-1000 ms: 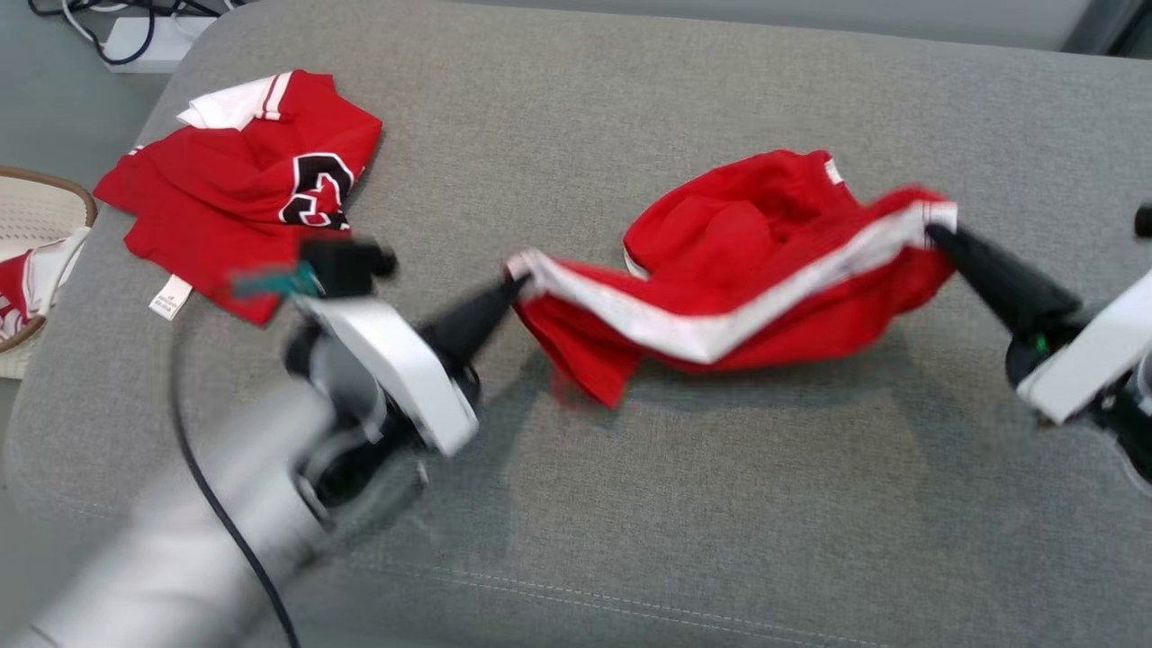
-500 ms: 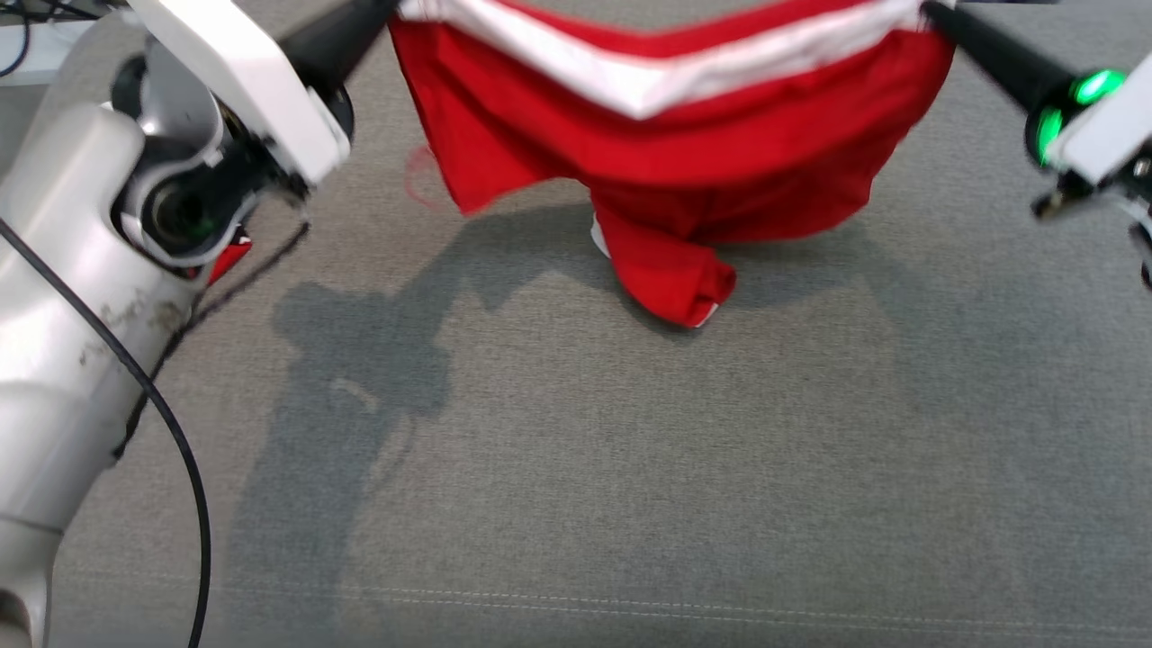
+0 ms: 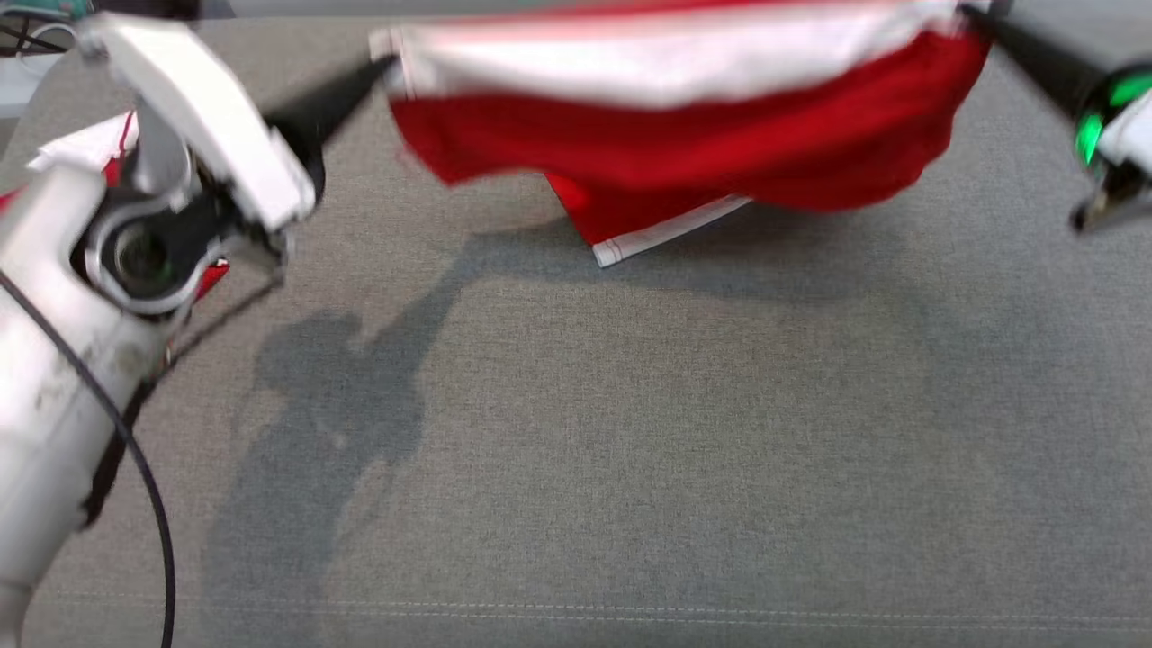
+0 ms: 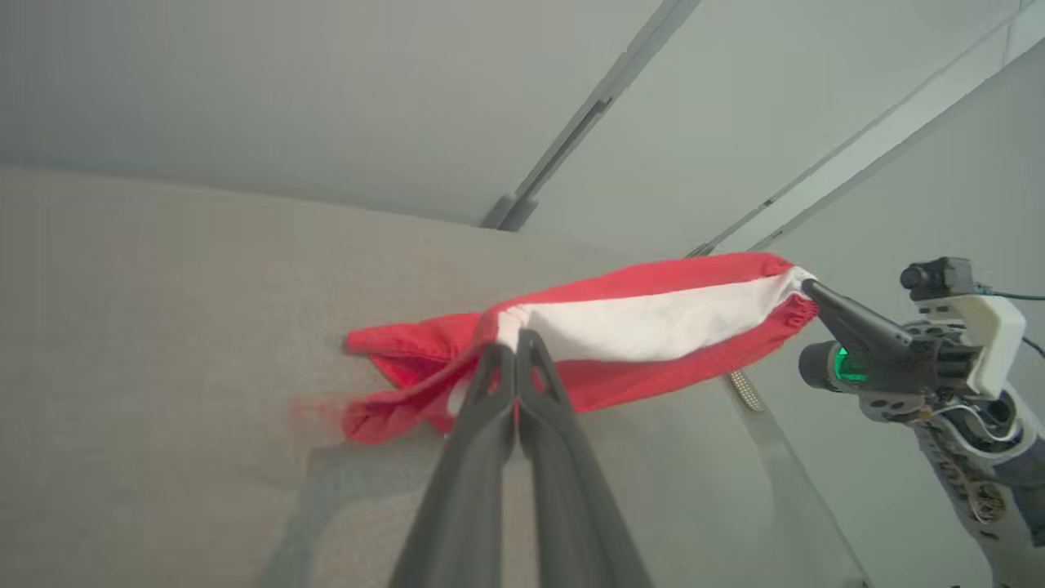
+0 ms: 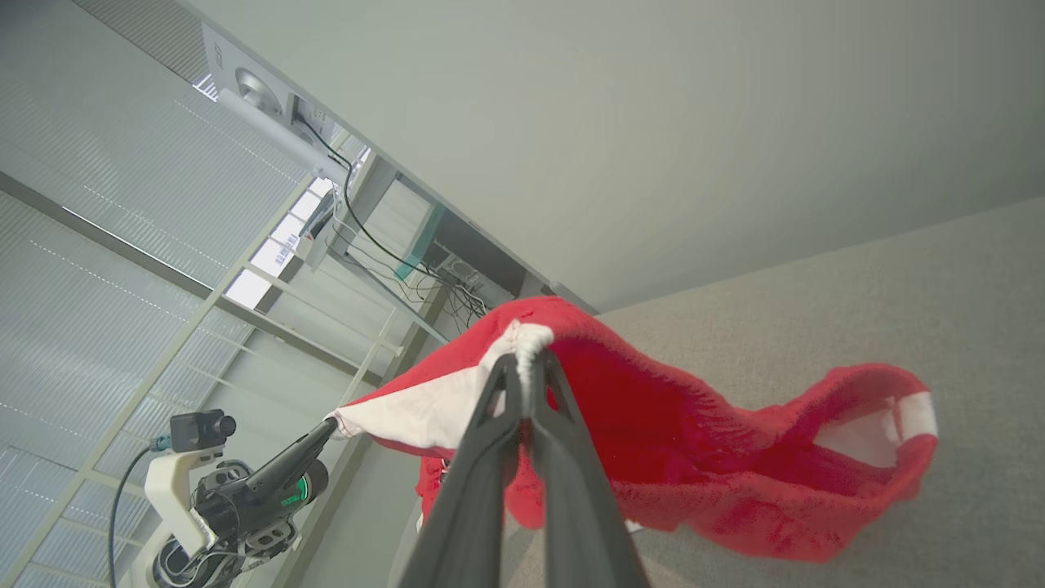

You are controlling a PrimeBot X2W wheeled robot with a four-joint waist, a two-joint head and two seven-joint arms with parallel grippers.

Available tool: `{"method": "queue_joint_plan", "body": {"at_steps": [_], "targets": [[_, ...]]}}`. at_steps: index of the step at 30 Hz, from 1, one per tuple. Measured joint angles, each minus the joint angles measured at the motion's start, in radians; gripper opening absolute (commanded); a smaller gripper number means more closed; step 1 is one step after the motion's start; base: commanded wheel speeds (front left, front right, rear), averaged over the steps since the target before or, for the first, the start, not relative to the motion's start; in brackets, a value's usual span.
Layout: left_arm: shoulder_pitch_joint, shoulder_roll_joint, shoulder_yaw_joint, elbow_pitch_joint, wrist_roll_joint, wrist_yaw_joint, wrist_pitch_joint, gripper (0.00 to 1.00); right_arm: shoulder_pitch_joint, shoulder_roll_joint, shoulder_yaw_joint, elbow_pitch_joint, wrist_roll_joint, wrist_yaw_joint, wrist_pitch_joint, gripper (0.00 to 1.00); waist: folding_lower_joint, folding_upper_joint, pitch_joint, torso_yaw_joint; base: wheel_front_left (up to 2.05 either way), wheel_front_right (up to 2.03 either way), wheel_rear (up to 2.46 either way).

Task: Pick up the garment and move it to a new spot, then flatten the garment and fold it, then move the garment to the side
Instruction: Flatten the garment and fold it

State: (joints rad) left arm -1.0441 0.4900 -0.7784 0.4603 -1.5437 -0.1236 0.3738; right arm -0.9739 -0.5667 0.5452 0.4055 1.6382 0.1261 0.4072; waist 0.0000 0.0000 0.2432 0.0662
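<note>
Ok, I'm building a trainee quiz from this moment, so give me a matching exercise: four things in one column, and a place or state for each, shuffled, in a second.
Things
1. left end effector
2. right end effector
3. red garment
4. grey cushion

Places or states
A. spread out underneath, carrying shadows
B. shut on the white band at its end on the head view's right
C. hangs stretched between two grips
D. shut on the white band at its end on the head view's left

Pairs: 1-D, 2-B, 3-C, 4-A
</note>
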Motion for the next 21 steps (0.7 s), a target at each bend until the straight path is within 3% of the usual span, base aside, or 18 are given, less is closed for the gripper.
{"method": "queue_joint_plan", "body": {"at_steps": [9, 15, 21], "targets": [[0.213, 0.127, -0.077, -0.127, -0.185, 0.008, 0.299, 0.0, 0.22, -0.113, 0.165, -0.106, 0.062, 0.0, 0.269, 0.0, 0.0, 0.0, -0.065, 0.003, 0.0, 0.0, 0.0], [0.269, 0.204, -0.134, -0.244, -0.212, 0.077, 0.425, 0.0, 0.29, -0.17, 0.254, -0.157, 0.071, 0.0, 0.339, 0.0, 0.0, 0.0, -0.132, -0.002, 0.0, 0.0, 0.0], [0.338, 0.313, -0.2, -0.475, -0.221, 0.16, 0.535, 0.0, 0.354, -0.223, 0.346, -0.284, 0.123, 0.0, 0.381, 0.0, 0.0, 0.0, -0.206, -0.016, 0.0, 0.0, 0.0]]}}
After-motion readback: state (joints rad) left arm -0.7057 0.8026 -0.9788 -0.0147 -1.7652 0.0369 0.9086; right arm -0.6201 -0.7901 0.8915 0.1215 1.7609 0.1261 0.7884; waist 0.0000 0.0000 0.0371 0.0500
